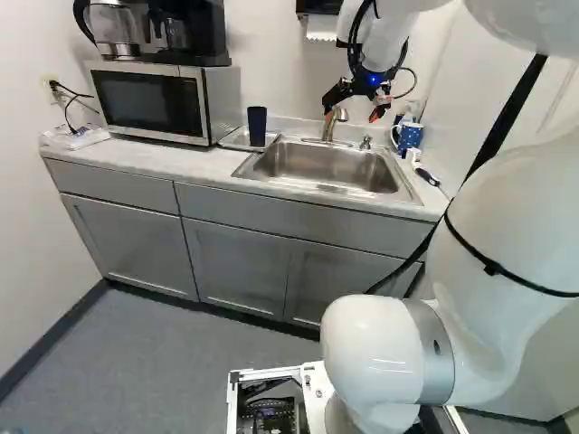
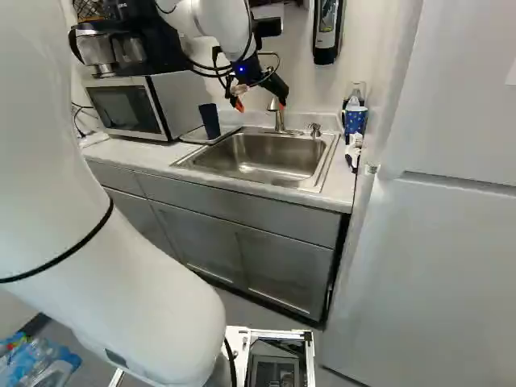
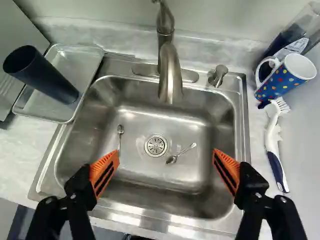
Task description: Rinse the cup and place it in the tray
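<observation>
Counter (image 1: 154, 163) | cup (image 3: 47, 77) in tray (image 3: 82, 62) by sink (image 3: 195, 125) edge | gripper (image 1: 351, 111) above, spread wide, empty

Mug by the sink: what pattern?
Blue mug with multicoloured polka dots, white inside; shows best in the wrist view.

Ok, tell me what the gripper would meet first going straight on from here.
Most likely the sink's floor, around the drain and the spoon nearest it, would stop the gripper first. The faucet spout hangs near that line; how far it stands from the fingers is unclear.
</observation>
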You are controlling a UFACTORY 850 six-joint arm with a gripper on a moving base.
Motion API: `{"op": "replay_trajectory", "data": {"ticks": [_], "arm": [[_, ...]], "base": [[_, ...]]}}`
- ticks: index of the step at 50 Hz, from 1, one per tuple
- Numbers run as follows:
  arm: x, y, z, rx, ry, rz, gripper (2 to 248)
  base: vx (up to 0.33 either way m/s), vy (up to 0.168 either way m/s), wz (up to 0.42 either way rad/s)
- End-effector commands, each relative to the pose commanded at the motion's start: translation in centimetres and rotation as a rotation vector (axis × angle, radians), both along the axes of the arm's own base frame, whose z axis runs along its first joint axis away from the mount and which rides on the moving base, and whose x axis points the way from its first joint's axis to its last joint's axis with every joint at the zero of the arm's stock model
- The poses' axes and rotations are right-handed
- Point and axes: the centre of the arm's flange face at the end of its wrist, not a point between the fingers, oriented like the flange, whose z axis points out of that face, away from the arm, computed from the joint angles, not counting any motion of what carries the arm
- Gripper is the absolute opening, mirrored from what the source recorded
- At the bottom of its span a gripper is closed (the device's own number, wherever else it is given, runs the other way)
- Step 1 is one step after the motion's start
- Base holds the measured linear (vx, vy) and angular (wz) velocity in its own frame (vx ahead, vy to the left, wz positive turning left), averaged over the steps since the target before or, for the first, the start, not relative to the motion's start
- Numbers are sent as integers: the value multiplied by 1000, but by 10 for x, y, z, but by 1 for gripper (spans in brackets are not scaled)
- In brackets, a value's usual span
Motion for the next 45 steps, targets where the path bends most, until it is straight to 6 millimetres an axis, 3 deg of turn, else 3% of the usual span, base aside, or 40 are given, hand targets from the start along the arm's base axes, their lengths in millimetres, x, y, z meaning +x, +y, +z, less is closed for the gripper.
{"op": "replay_trajectory", "data": {"ticks": [45], "arm": [[0,0,0,0,0,0,247]], "base": [[-71,54,-1]]}}
